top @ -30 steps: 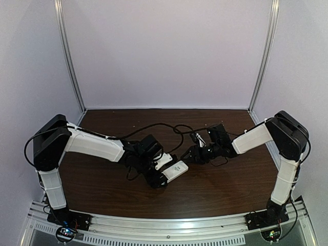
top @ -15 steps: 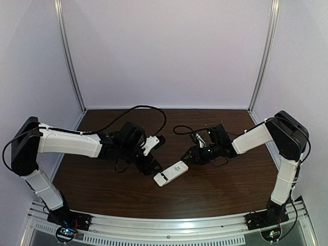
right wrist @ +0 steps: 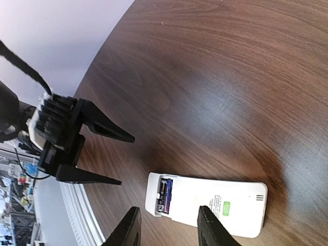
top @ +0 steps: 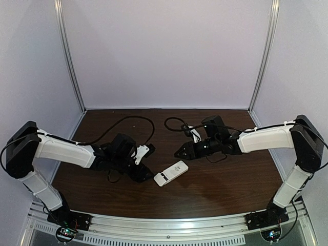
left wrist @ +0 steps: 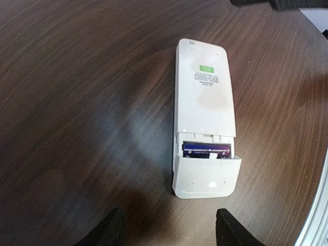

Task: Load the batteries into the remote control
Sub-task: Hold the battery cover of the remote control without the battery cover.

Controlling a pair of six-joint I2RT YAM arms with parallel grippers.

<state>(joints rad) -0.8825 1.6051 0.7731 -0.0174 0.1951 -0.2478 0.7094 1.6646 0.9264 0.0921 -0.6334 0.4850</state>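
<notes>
1. Left wrist view: left gripper point(left wrist: 170, 220) fingers spread wide, empty; remote control point(left wrist: 203, 102) lies face-down just ahead of the tips.
2. Cover point(left wrist: 207, 179) partly on; purple battery point(left wrist: 206, 150) shows in the gap.
3. Right gripper point(right wrist: 169, 212) fingers parted, empty, remote just beyond.

Both arms reach inward from their bases, so the two grippers face each other near the middle. The left arm point(top: 66, 151) has its shoulder far out to the left, and its white forearm is stretched low toward the right. The left gripper point(top: 145, 173) points down and to the right, its jaws apart, with nothing between them. The right arm point(top: 266, 139) is stretched long to the left, almost level. The right gripper point(top: 178, 152) points left and slightly down, its fingers also apart and holding nothing.
</notes>
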